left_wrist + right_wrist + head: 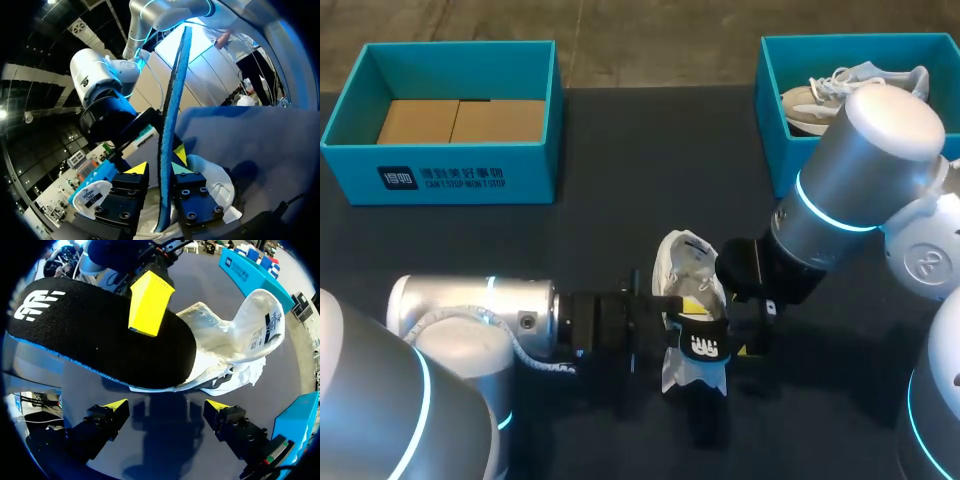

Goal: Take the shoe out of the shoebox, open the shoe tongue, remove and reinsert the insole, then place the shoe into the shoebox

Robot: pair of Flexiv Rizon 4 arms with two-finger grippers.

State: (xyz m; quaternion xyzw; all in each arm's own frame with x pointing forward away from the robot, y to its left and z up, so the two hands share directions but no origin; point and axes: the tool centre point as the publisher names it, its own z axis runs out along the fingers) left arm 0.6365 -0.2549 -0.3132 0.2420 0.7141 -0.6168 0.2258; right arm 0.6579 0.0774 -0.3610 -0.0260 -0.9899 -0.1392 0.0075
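Lower centre, our left gripper (159, 168) clamps the insole (704, 346), right gripper (167, 405) gapes empty; we should brace the shoe (687, 262), then feed it in toe-first.

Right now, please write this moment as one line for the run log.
stage: insole out | left jaws: shut on insole | right jaws: open, empty | shoe: in the air, tongue open

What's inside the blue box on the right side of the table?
A pale sneaker with white laces lies in the shoebox. My right arm covers the box's near part, so anything else there cannot be seen.
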